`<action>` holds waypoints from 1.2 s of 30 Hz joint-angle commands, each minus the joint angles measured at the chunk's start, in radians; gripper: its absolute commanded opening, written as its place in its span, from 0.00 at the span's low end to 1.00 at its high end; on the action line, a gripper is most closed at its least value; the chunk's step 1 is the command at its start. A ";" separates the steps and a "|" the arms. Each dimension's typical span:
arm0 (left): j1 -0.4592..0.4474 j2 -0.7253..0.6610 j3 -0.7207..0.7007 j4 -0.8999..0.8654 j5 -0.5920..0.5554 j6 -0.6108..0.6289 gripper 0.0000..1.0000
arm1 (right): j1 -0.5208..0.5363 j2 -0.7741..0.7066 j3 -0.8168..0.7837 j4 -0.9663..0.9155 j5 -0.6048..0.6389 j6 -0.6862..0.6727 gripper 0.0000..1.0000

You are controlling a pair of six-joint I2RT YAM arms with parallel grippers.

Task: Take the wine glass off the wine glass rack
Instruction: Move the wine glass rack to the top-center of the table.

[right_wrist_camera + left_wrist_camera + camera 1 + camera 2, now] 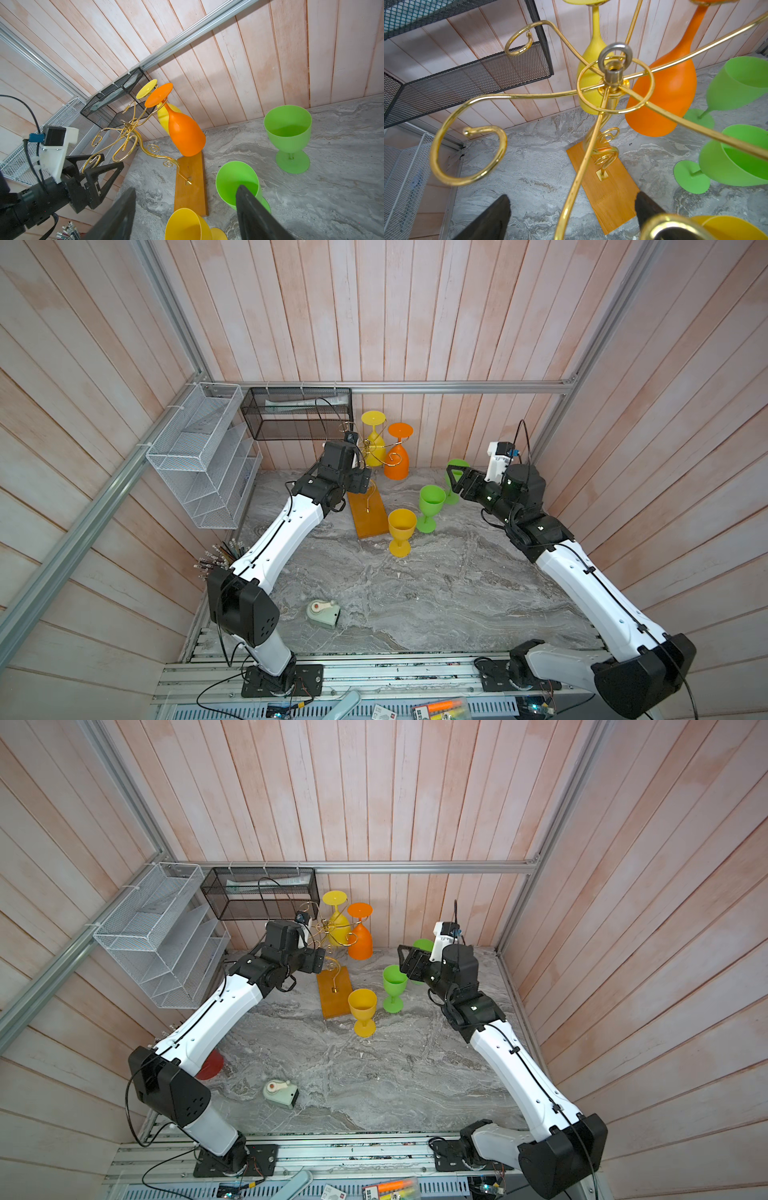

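Gold wire rack (368, 517), matte orange glass (396, 467)

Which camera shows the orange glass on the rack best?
Right wrist: the orange glass shows whole, foot to rim. Left wrist shows the glass with its foot cropped; both top views show it small.

A black mesh basket (297, 414) and a white wire shelf (199, 456) hang on the walls (adjacent, at the corner). A pale green device (323, 614) lies on the marble tabletop (436, 593).
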 commanded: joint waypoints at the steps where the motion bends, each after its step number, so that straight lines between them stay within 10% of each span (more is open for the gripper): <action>1: 0.020 -0.041 -0.025 0.029 0.001 0.005 0.95 | 0.007 -0.013 -0.019 0.019 -0.005 -0.012 0.73; 36: 0.144 -0.254 -0.272 0.148 0.213 -0.051 1.00 | 0.063 0.238 0.162 0.112 -0.156 0.143 0.64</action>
